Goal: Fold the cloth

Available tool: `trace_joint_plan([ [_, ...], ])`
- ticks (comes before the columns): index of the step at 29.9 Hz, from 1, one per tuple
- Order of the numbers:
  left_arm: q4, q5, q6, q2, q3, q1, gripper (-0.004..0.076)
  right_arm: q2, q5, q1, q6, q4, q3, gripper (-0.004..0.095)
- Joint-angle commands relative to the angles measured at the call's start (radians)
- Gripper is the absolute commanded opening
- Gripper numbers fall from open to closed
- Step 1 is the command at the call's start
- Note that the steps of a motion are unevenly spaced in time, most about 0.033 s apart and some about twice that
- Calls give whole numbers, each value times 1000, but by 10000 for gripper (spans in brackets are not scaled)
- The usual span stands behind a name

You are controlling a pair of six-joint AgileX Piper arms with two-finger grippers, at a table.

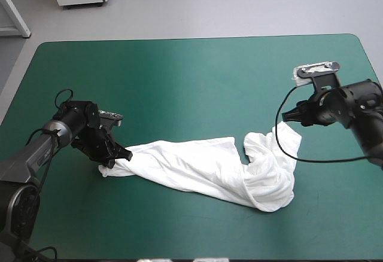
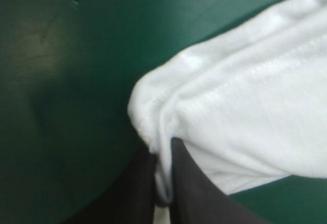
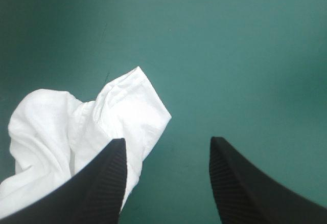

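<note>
T-shirt (image 1: 203,169): lay strung out on cover (image 1: 179,76). I noted left gripper (image 1: 122,154) clamped on one end, right gripper (image 1: 293,117) spread apart at the other.

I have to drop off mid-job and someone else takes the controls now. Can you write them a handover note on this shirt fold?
The left gripper is shut on the left end of the white short-sleeved T-shirt.
The right gripper is open and holds nothing; the shirt's other end lies beside one finger.
The shirt lies as a rumpled band across the teal-green table cover, bunched at its right end.
Done: no fold visible.
Left: probably grasp the right end, spread the shirt flat, then fold.
</note>
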Motion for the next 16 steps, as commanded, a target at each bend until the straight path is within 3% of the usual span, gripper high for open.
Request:
trace_joint_plan([
  [1, 16, -51, -13, 18, 8, -2, -8, 76, -64, 0, 25, -26, -22, 472],
  [16, -9, -51, 10, 16, 8, -2, -10, 351, -95, -76, 40, 68, -22, 473],
])
